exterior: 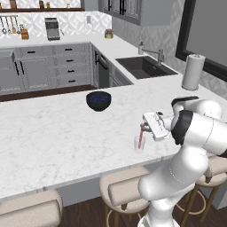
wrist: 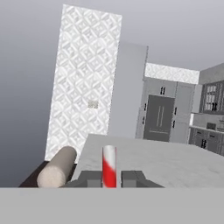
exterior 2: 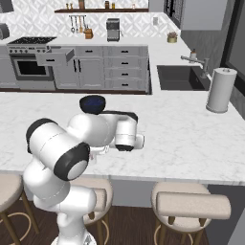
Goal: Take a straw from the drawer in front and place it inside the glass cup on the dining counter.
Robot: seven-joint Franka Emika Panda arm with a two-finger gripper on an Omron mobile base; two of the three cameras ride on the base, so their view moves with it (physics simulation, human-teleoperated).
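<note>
My gripper (exterior: 142, 128) is shut on the straw (exterior: 141, 138), a thin red-pink stick that hangs down from the fingers. Its lower end reaches into the glass cup (exterior: 139, 144), a small clear tumbler near the front edge of the dining counter (exterior: 53, 133). In the hand view the striped straw (wrist: 109, 162) stands upright between the two dark fingertips (wrist: 89, 179) of the gripper (wrist: 109, 178). Far back beside the stove, the grey drawer (exterior 2: 55, 56) stands pulled open.
A dark blue bowl (exterior: 98, 100) sits on the marble slab behind and left of the cup. A paper towel roll (exterior: 193, 72) stands at the right by the sink (exterior: 144, 66). Beige stools (exterior: 126, 190) line the counter's near side.
</note>
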